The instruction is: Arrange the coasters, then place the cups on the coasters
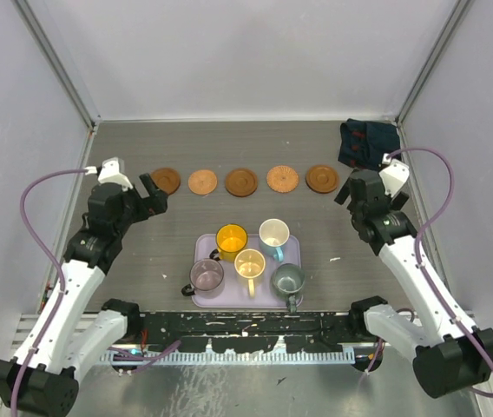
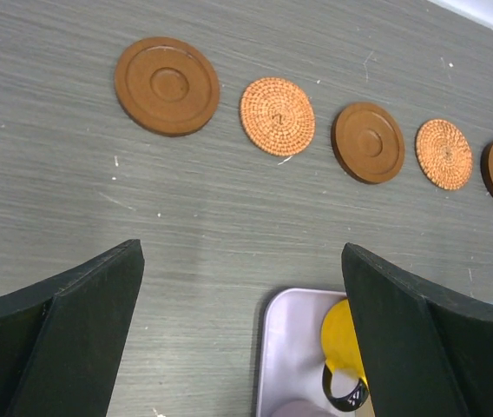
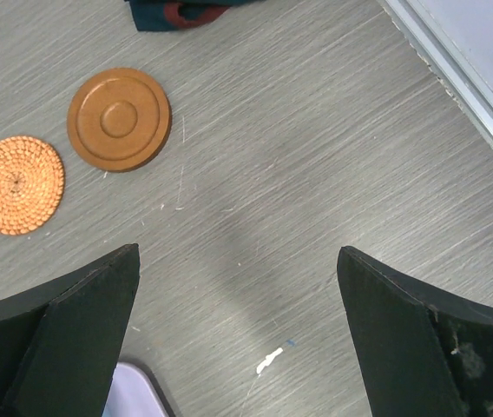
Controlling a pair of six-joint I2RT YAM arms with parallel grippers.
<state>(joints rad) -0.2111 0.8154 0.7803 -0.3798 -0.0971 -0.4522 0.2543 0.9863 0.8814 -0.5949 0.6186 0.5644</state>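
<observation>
Several brown and orange coasters lie in a row across the far middle of the table; the left wrist view shows the same coasters in line. Several cups stand on a lavender tray: yellow-orange, light blue with white inside, cream, purplish-grey and grey-green. My left gripper hangs open beside the leftmost coaster, over bare table to the left of the tray. My right gripper is open over bare table, near the rightmost coaster. Neither holds anything.
A dark blue cloth lies bunched in the far right corner. White walls with metal rails close the table on three sides. A small white fleck marks the table right of the tray.
</observation>
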